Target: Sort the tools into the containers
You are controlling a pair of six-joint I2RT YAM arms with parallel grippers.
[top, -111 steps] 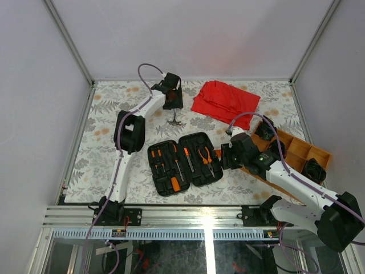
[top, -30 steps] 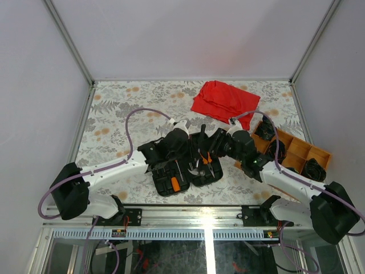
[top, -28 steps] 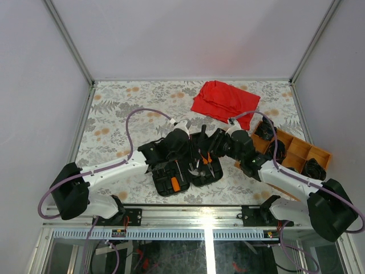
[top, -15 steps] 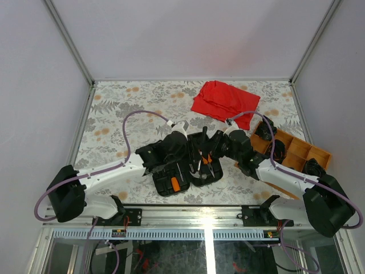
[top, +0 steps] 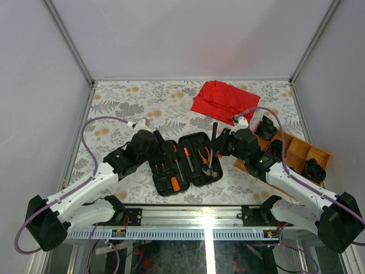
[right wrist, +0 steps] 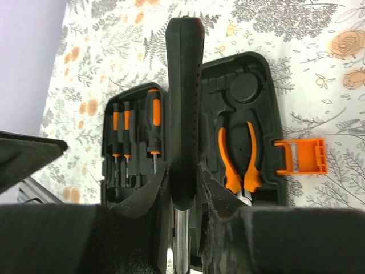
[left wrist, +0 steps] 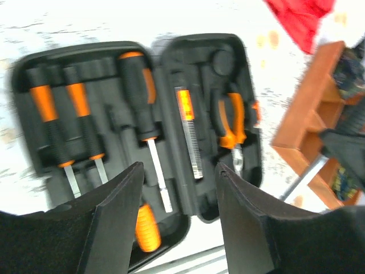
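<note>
On my screens the right gripper (right wrist: 182, 171) is clamped tight on a black-handled tool (right wrist: 183, 85), fingers pinching the lower end of the grip where the bare metal shaft begins. From above, the tool hangs over the right half of the open case (top: 193, 140), handle pointing to the far side, metal end low near the pliers (right wrist: 236, 154) — I cannot tell whether it touches them. The left gripper (left wrist: 178, 166) hovers by the case's left edge with its fingers spread and nothing between them. Through the gap I see the left half's slots filled — two slim screwdrivers (left wrist: 44, 108) side by side, a thicker screwdriver (left wrist: 138, 85) next to them. The pliers lie in the right half; the orange latch (right wrist: 299, 156) sticks out flat from that half's edge. The red cloth (top: 224, 101) lies beyond the case; the wooden tray (top: 296, 149) sits to the case's right.
</note>
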